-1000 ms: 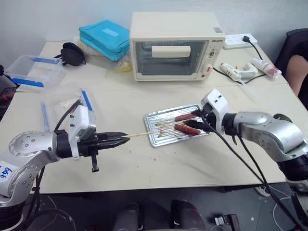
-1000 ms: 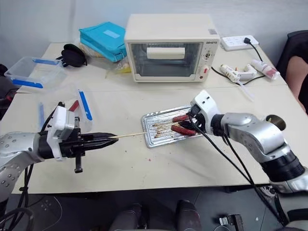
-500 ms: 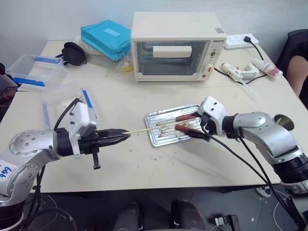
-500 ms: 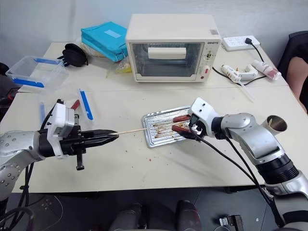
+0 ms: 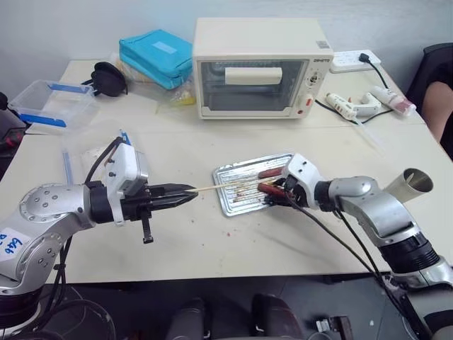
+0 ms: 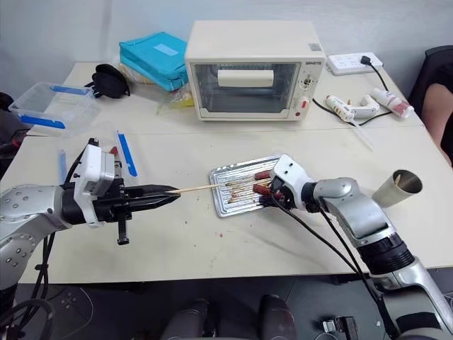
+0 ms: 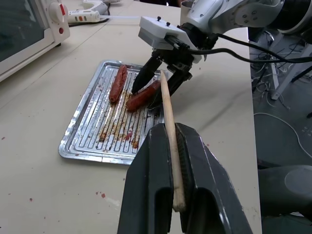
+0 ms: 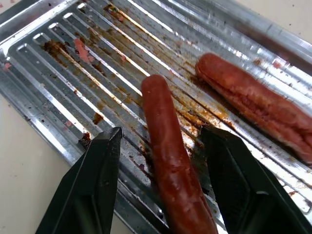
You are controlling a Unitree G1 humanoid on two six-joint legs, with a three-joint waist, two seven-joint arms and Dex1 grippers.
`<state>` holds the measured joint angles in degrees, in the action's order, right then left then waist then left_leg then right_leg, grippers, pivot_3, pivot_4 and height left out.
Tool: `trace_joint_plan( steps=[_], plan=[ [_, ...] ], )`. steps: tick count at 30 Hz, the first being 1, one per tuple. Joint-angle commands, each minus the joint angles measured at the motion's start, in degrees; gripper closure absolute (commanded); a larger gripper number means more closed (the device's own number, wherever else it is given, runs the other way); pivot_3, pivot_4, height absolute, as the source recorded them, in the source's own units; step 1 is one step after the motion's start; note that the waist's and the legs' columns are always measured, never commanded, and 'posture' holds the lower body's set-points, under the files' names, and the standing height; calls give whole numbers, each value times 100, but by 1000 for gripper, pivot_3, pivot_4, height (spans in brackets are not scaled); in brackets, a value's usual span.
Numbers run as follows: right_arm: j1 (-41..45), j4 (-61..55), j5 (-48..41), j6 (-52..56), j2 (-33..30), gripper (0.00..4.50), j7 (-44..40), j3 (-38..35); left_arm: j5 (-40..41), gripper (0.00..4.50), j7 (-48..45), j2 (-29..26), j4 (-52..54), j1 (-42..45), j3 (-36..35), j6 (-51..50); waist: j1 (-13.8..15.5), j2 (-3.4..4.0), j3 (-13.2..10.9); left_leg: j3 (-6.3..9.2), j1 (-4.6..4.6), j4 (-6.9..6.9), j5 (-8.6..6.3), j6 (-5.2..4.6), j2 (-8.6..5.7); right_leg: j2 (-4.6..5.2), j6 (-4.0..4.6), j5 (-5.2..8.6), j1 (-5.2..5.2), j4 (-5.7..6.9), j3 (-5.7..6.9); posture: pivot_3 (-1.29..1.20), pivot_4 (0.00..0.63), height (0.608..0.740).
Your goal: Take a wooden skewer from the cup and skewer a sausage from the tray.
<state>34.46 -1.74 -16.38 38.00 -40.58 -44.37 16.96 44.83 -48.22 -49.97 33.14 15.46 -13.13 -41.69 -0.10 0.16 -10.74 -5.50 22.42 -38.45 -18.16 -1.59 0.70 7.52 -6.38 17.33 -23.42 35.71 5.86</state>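
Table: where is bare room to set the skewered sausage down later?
Bare patches: the table's front strip below the tray, and the stretch between the tray and the toaster oven. Crowded: the back left by the teal case, and the back right by the power strip.

The left gripper [image 7: 176, 195] is clamping a thin pale wooden skewer [image 7: 169, 131], pointing toward the ridged silver metal tray [image 7: 83, 139].

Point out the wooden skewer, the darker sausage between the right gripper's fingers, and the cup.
wooden skewer [image 7: 168, 112], left wrist view, mid-shaft ahead of the fingers.
sausage [image 8: 165, 146], right wrist view, middle of its body.
cup [image 6: 396, 188], right eye view, its outer wall.
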Motion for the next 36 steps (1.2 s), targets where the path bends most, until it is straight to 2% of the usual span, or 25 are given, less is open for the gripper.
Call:
trace_joint_plan(
  steps=[1,8,13,19,24,36],
  plan=[
    [78,182,234,-147,103,2257,-73,-50,88,4500,5,-43,68,90,-86,36,-2,-1,1,0,-1,-1,0,0,0,0,0,0,1,1,0,0,150,740],
    [165,40,227,3,170,4287,-222,-205,63,4500,18,-27,28,101,-85,53,-1,-1,1,2,-1,-15,0,0,1,1,0,0,3,11,-1,0,150,740],
    [372,-204,-97,-96,-49,4287,-804,-601,124,4500,-119,-77,-223,136,-142,15,1,-1,1,3,0,-18,-1,1,0,1,0,0,3,13,-1,0,150,740],
    [628,-210,-696,-1081,-666,4287,-2618,-1074,602,4500,-542,-359,-487,311,-284,-331,9,-3,0,5,5,-20,-3,1,0,-1,0,0,0,12,2,0,150,740],
    [640,-495,-1180,-1341,-880,4287,-3638,-1287,563,4500,-871,-543,-486,350,-145,-301,1,-5,-1,5,1,-21,-5,1,3,-3,0,0,5,10,4,0,150,740],
    [368,-1315,-1329,-1288,-823,4287,-3716,-1186,497,4500,-937,-490,-358,466,76,-218,11,-6,-2,6,2,-31,-7,3,2,1,0,0,6,13,2,0,150,740]
  ],
)
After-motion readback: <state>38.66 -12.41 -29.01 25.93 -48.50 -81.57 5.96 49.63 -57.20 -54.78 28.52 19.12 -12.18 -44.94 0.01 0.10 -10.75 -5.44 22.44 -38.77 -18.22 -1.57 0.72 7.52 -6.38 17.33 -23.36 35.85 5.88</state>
